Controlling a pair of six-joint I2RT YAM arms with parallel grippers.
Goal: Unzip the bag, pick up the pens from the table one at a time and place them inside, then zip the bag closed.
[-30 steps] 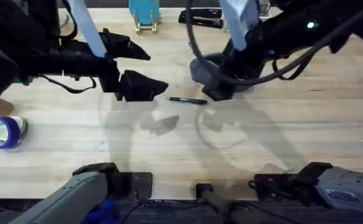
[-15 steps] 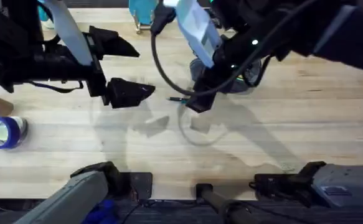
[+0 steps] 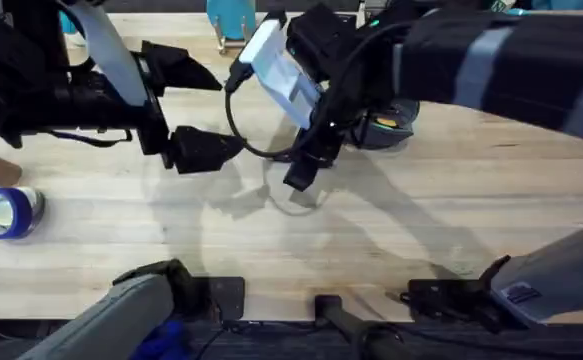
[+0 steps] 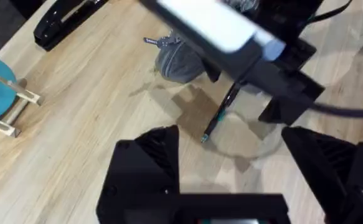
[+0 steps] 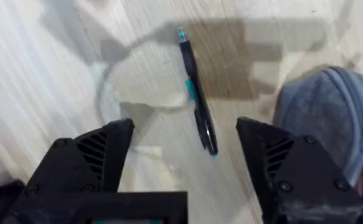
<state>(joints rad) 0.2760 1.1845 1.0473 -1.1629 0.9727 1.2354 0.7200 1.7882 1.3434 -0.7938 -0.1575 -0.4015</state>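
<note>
Hovering over the left part of the counter [image 3: 91, 225], the left pincer [image 3: 193, 112] stood with its jaws wide apart and nothing between them. A roll of blue tape [image 3: 7, 212] lay well apart from it near the left edge.

Toward the middle, the right pincer [image 5: 184, 152] hung directly above a pen [image 5: 195, 96], jaws apart and straddling the barrel without touching it. The pen lay flat on the wood, slim, dark, with a teal band near its middle; in the left wrist view the same pen [image 4: 218, 115] lay on the wood under the right arm. It looked light and rigid, with a smooth round barrel likely to roll or skid if nudged from one side. The safest hold seemed to be across the barrel near the middle, at the band, both fingers closing square to its length so it would not pivot or hang nose-down when lifted.

Right of the pen, just beside it, sat the bag [image 5: 330, 118], grey, soft and felt-like. It would probably slump and slide under a pull, so one pincer would need to pin the fabric while the other worked the zip. Whether the zip was open could not be told.
</note>
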